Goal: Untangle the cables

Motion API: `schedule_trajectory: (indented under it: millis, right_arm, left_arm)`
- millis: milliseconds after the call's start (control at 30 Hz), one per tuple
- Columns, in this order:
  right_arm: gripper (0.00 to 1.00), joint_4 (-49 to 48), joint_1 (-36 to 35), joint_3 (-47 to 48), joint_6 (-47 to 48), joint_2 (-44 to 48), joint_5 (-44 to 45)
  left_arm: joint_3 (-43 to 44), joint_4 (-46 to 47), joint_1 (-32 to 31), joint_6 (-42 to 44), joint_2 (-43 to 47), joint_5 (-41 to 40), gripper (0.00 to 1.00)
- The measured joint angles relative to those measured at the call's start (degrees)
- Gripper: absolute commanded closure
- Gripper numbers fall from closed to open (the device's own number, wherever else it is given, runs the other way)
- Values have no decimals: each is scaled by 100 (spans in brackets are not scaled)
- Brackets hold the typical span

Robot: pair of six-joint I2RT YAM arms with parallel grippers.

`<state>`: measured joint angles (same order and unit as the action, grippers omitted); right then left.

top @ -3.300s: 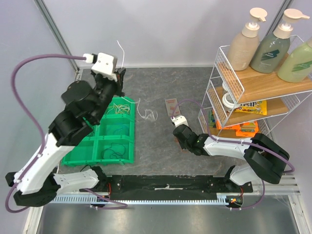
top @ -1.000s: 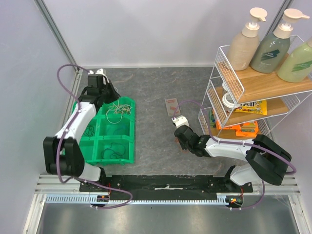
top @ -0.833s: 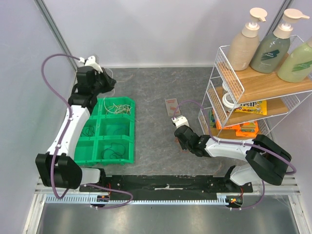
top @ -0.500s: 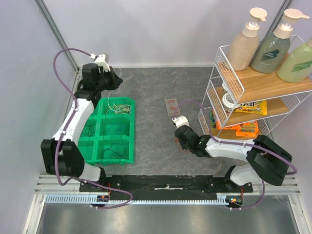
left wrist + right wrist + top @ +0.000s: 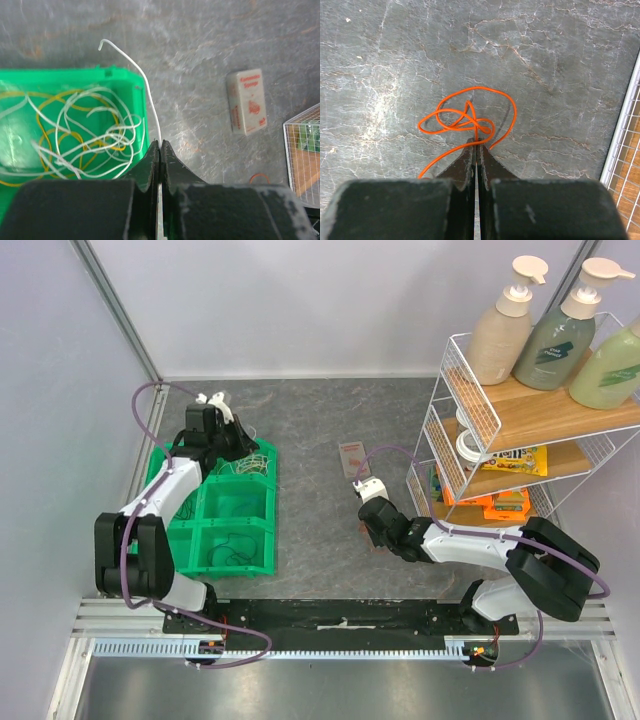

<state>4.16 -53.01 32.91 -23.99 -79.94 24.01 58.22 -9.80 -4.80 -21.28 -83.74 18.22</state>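
My left gripper (image 5: pixel 237 443) is shut on a thin white cable (image 5: pixel 145 86) and hovers at the far right corner of the green bin (image 5: pixel 273 536). In the left wrist view (image 5: pixel 160 143) the cable rises from the fingertips and curls over the bin rim (image 5: pixel 120 70). A pile of white and yellow cables (image 5: pixel 245 462) fills that compartment, also seen in the left wrist view (image 5: pixel 75 132). My right gripper (image 5: pixel 377 536) is low on the table. In the right wrist view (image 5: pixel 476 143) it is shut on a looped orange cable (image 5: pixel 465 117).
Black cables lie in the near bin compartments (image 5: pixel 232 545). A small pink-and-white box (image 5: pixel 352 456) lies on the table between the arms. A white wire rack (image 5: pixel 450 455) with bottles and packets stands at the right, close to my right arm.
My left arm has come down from behind the bin, over its far right compartment, with the white cable in its grip. The right arm has not moved.
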Motion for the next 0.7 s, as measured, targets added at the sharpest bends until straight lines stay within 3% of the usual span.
schedule_trajectory:
  millis: [233,300,467,533,600,700]
  right_arm:
    - [98,-13,0,-2,0,2,-2]
    - [98,-20,0,-2,0,2,-2]
    - [98,-26,0,-15,0,4,-4]
    - [98,-28,2,-20,0,4,-4]
    - [98,-26,2,-22,0,4,-13]
    - [98,-28,0,-22,0,4,-22]
  left_arm:
    - [-225,-122,343,-931,-586,-48,98]
    - [-236,-111,562,-1121,-706,-4,93]
    - [-236,-52,839,-1340,-822,46,61]
    - [-234,-48,820,-1344,-809,96,37]
    - [-238,-59,809,-1340,-728,146,19]
    - [-291,-52,802,-1327,-382,197,10]
